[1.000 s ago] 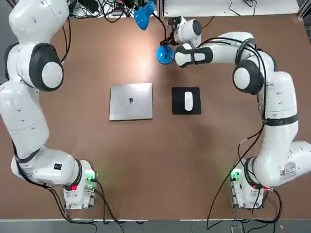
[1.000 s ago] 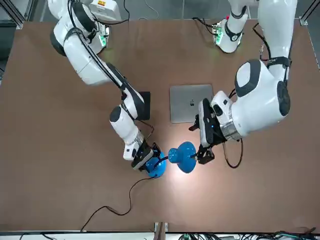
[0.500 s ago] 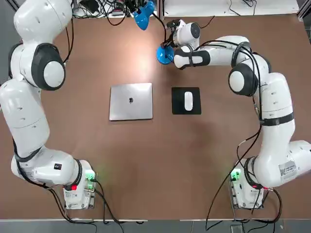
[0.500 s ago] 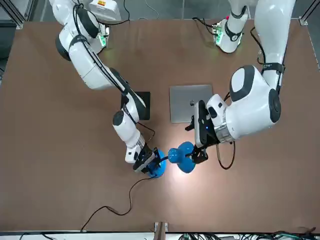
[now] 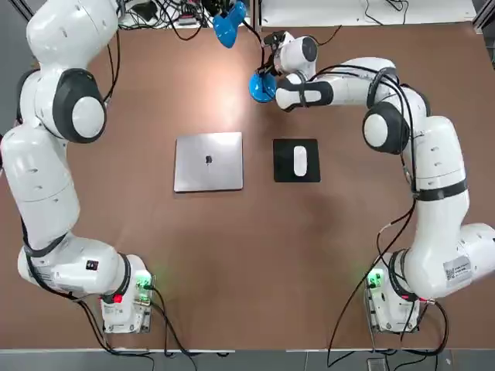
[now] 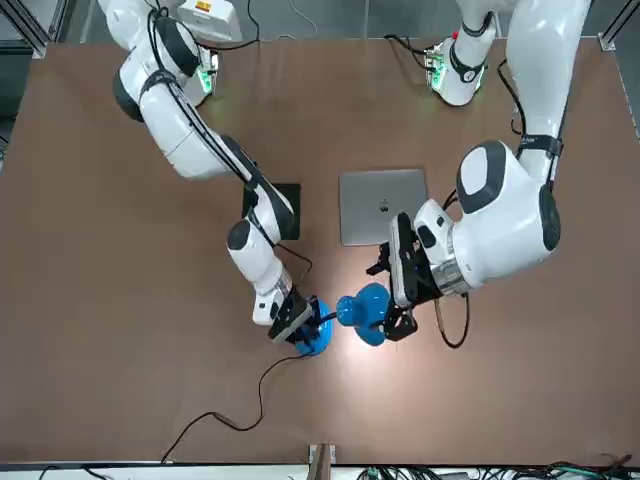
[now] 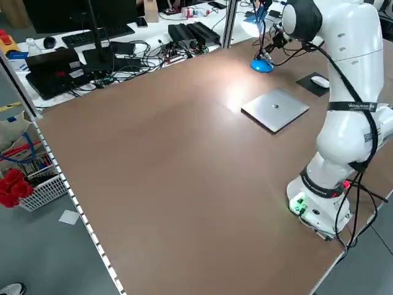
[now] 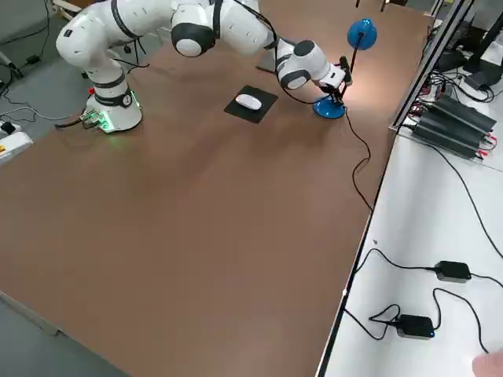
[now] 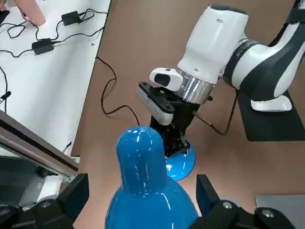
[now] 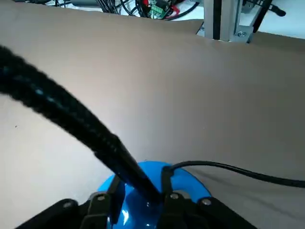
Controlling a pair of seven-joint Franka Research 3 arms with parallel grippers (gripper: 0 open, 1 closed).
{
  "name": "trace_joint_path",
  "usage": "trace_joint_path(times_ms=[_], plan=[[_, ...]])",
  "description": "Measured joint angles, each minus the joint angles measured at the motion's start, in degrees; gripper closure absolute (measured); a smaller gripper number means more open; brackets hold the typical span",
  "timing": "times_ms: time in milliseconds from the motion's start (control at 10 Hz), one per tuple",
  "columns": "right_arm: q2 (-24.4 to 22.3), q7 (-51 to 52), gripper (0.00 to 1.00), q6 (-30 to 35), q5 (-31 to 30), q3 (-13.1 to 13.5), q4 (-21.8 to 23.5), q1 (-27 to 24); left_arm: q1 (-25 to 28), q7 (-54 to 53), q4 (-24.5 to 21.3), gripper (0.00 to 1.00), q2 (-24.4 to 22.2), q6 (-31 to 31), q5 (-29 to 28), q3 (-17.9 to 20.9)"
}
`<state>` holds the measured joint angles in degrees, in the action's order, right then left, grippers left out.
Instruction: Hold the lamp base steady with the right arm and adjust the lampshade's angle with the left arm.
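Where the brown table [image 5: 247, 263] meets its far edge, the two arms come together over the lamp. The closed laptop [image 5: 209, 161] lies flat mid-table, with the black mouse pad [image 5: 296, 161] just beside it and the white mouse [image 5: 299, 160] on top; both sit well apart from the lamp, so nothing on the table blocks it. No container is on the table. Off its side, a white wire basket [image 7: 34, 192] on the floor holds red flowers [image 7: 10, 186].

The left gripper [image 6: 392, 318] has its fingers spread either side of the lampshade [image 6: 362, 312], which is raised above the table; whether the fingers [image 9: 74, 195] actually press on the shade cannot be told. The right gripper [image 10: 137, 196] is closing around the thin black stem [image 10: 66, 117] right where it rises from the lamp base [image 5: 262, 87], which rests flat on the table near the far edge. The black cord [image 6: 235, 410] trails from the base toward that edge.
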<state>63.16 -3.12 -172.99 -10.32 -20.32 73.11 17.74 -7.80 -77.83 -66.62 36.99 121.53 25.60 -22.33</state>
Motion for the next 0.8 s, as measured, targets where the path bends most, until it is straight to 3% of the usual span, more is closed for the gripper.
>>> trace_joint_path(times_ms=[800], plan=[[0.07, 0.21, 0.74, 0.00, -0.02, 1.10, -0.10, 0.20, -1.11, -0.01, 0.08, 0.01, 1.89, 1.81, 0.36, -0.06]])
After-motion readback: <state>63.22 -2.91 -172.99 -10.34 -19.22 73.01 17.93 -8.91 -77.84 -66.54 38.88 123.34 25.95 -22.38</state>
